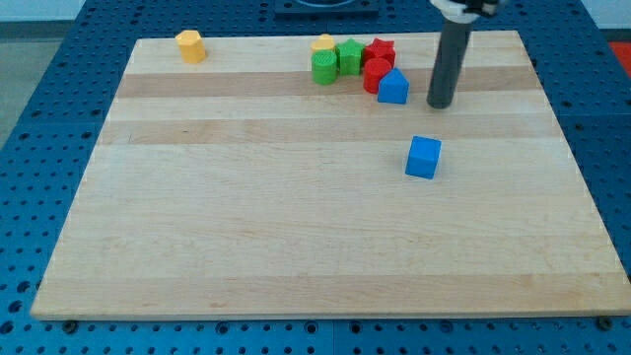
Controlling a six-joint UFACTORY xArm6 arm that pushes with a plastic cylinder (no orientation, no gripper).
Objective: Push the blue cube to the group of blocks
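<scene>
A blue cube lies alone on the wooden board, right of centre. A group of blocks sits near the view's top: a yellow block, a green block, a green cylinder, a red block, a red cylinder and a second blue block. My tip stands just right of that group, above the blue cube and apart from it by about one block's width.
A lone yellow block sits near the board's top left corner. The board lies on a blue perforated table.
</scene>
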